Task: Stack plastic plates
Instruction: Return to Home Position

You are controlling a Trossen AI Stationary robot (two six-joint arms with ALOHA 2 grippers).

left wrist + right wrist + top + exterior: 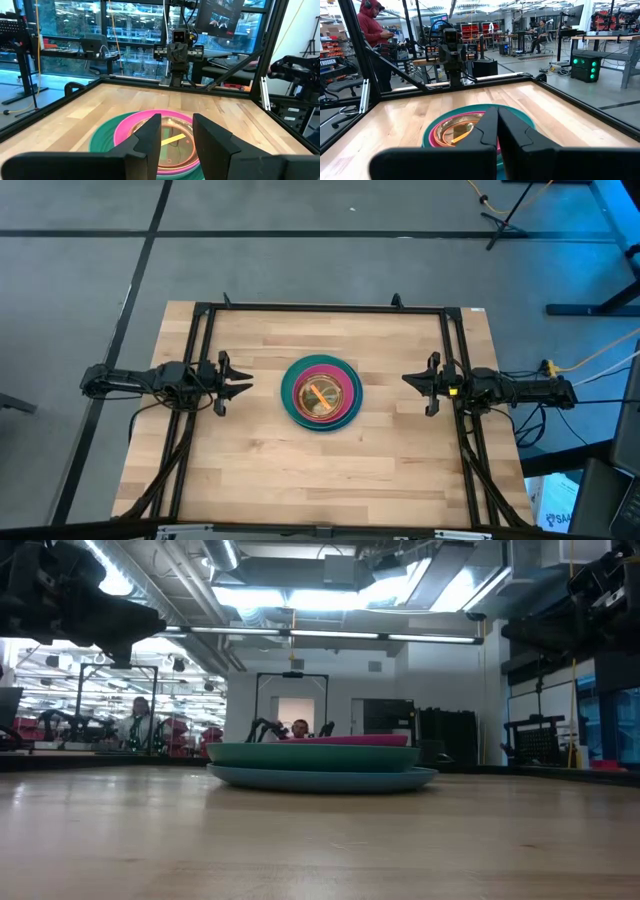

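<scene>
The plastic plates sit as one stack (pixel 321 392) in the middle of the table. A large blue plate (pixel 320 779) rests on the wood at the bottom, with a teal one (pixel 300 756) on it, then a magenta one (pixel 125 134). A small translucent orange plate (pixel 451 128) lies on top. Any other plates are hidden inside the stack. My left gripper (pixel 248 384) hovers left of the stack, open, pointing at it (pixel 176 140). My right gripper (pixel 405 379) hovers right of the stack, shut (pixel 498 125). Neither touches a plate.
Black frame rails (pixel 320 308) run along the far edge and both sides of the table. Bare wood (pixel 320 470) lies all around the stack. A person in a red hoodie (pixel 372 30) stands beyond the table, and other people (pixel 135 720) show far off in the room.
</scene>
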